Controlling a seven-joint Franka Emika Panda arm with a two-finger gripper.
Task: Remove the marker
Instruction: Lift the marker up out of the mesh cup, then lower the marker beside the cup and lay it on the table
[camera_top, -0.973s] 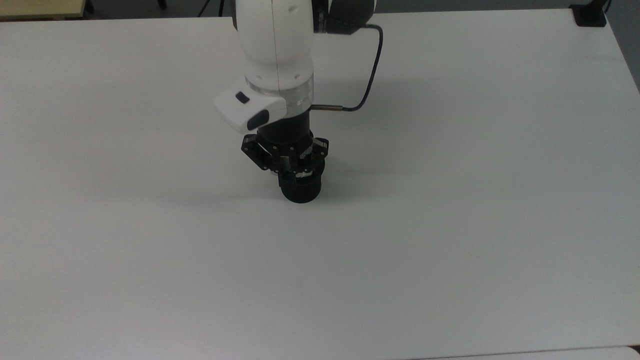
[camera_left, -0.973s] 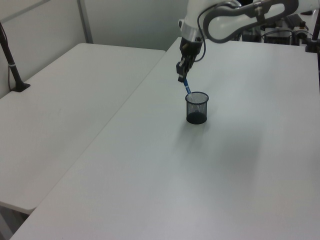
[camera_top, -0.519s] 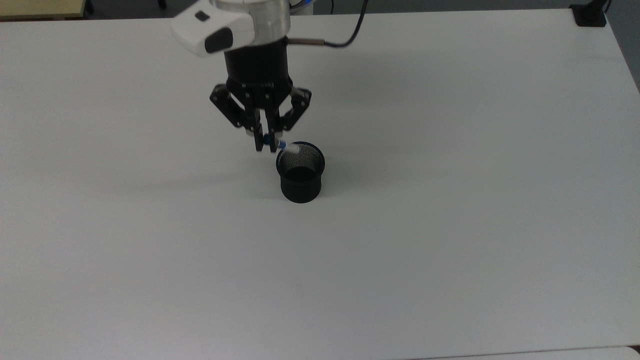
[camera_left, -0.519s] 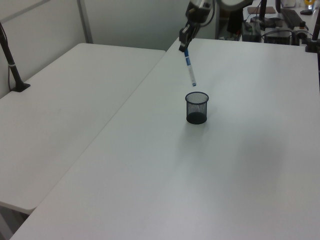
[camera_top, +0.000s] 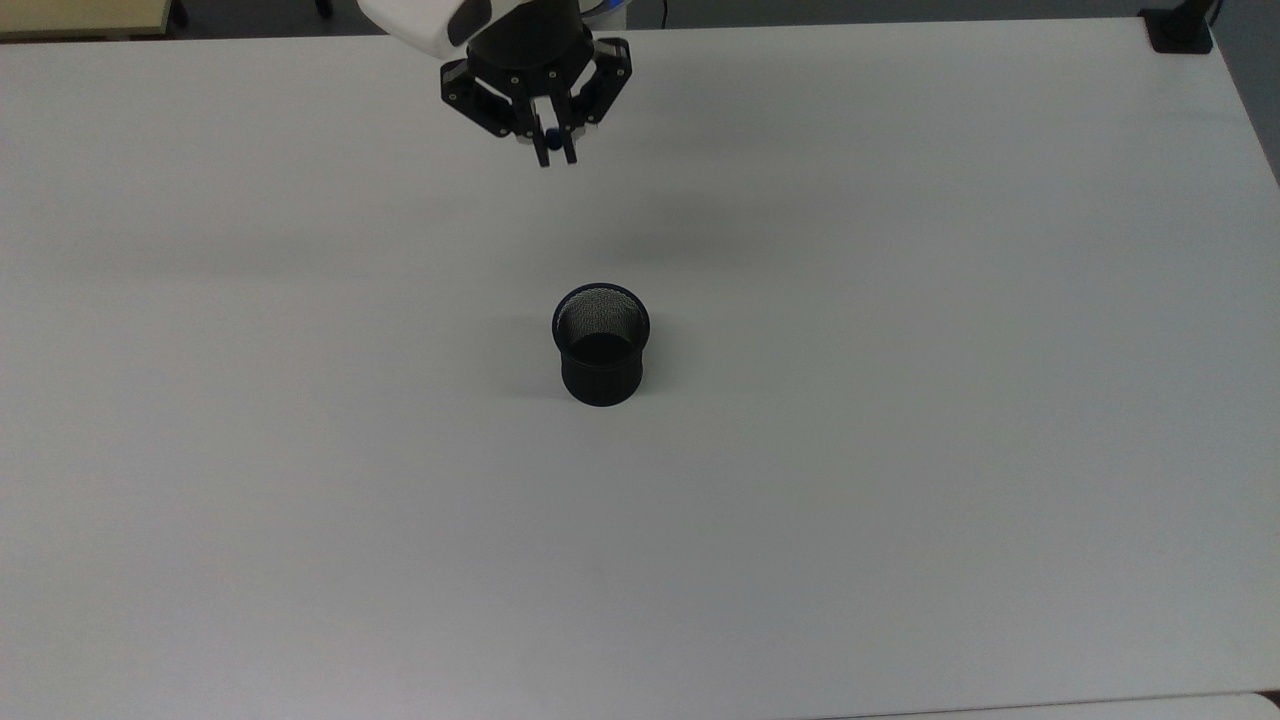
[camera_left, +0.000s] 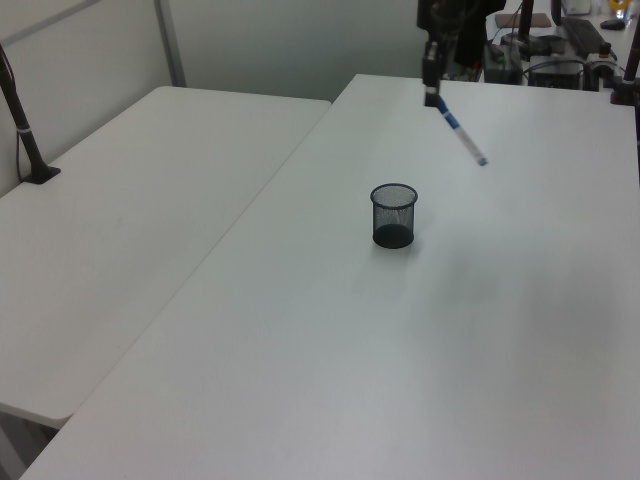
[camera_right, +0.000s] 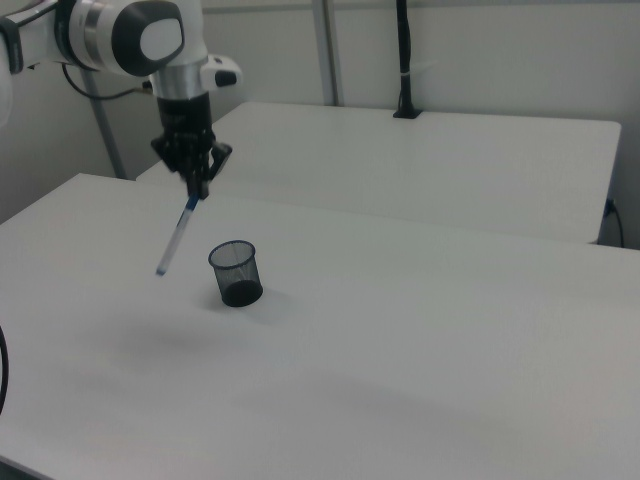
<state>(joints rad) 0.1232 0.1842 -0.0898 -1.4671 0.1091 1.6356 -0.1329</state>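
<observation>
The gripper (camera_right: 199, 187) was found clamped on the blue-capped upper end of the marker (camera_right: 175, 238), its jaws drawn together around the barrel. The marker hung tilted in the air, wholly clear of the black mesh cup (camera_right: 236, 273): higher than the cup's rim and offset towards the right view's left, its lower tip touching neither cup nor table (camera_right: 420, 340). In the left view the marker (camera_left: 459, 132) slanted down towards the left view's right, beyond the cup (camera_left: 394, 215) and well apart from it. In the top view the gripper (camera_top: 555, 150) stood well away from the cup (camera_top: 601, 345), towards the far edge of the table.

Judgement: the extraction step appeared complete, with the cup showing no contents, and the carry-away step was in hand. The next move would call for lowering the marker to a bare part of the table at a safe remove from the cup, then releasing it. Given the tilt, the lower tip would likely meet the surface first, and the marker could roll once freed.

Count: one marker, one mesh cup, one gripper. A second table (camera_right: 430, 160) adjoined the first.
</observation>
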